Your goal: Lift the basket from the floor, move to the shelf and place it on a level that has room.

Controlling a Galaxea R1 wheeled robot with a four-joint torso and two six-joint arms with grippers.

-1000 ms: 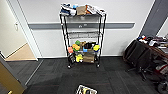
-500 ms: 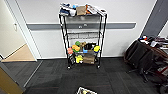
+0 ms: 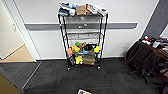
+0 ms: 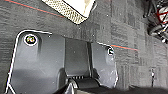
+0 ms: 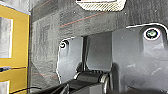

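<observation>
Woven basket sits on the carpet at six o'clock, unlifted; shelf at twelve; finger state unclear.

A white wall carried a grey rail across its width. At the far left a pale door stood by tan wooden flooring. On the right, dark office chairs sat before a cluttered bench. A yellow panel bordered the carpet, crossed by a thin red line.
</observation>
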